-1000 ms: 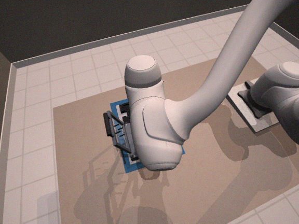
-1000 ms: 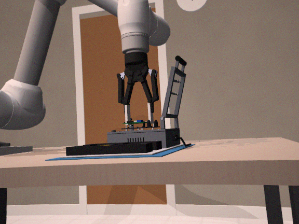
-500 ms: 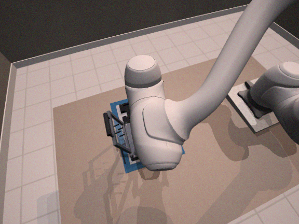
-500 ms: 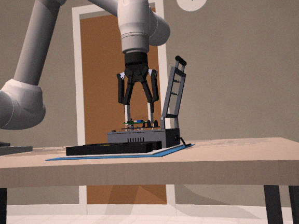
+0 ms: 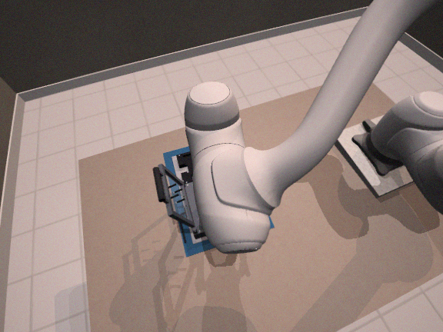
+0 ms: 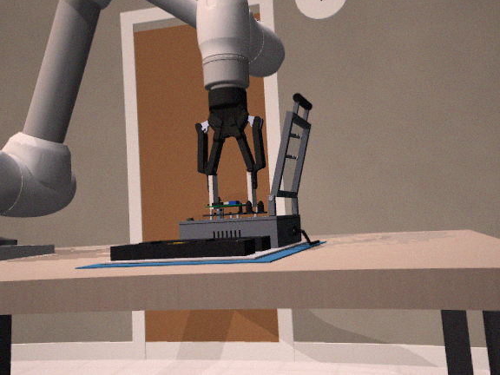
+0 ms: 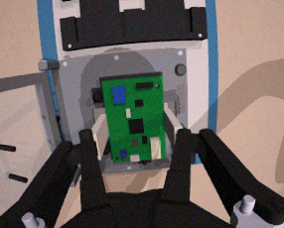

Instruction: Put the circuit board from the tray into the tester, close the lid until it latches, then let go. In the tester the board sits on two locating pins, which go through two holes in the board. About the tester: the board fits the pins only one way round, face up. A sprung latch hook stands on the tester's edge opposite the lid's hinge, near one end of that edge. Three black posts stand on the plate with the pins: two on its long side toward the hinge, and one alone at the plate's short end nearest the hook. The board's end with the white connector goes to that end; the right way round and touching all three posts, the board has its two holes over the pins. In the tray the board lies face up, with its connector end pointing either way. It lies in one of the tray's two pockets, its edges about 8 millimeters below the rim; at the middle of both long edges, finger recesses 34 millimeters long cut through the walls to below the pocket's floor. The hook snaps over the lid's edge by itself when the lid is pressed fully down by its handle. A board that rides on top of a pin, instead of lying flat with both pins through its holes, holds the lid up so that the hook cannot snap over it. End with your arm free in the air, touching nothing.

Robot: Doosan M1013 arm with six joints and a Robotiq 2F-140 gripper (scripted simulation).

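Note:
The green circuit board (image 6: 226, 206) (image 7: 149, 116) lies level and face up between the fingertips of my gripper (image 6: 233, 212) (image 7: 135, 121), which touch its long edges. In the exterior view it shows a small gap above the plate of the grey tester (image 6: 230, 230) (image 7: 74, 76). Its white connector (image 7: 155, 148) is at the lower end in the wrist view, toward the tester's near end. A black post (image 7: 97, 95) shows beside the board on the hinge side. The lid (image 5: 165, 197) (image 6: 283, 161) stands open. Pins and hook are hidden. My gripper is hidden in the top view.
The black tray (image 6: 182, 250) (image 7: 99, 30) lies beside the tester. Both are on a white sheet over a blue mat (image 5: 192, 250) (image 6: 271, 259) (image 7: 213, 109). The upright lid with its black handle (image 5: 158, 184) (image 6: 302, 101) stands close to the gripper on the hinge side. A round knob (image 7: 180, 69) sits on the tester.

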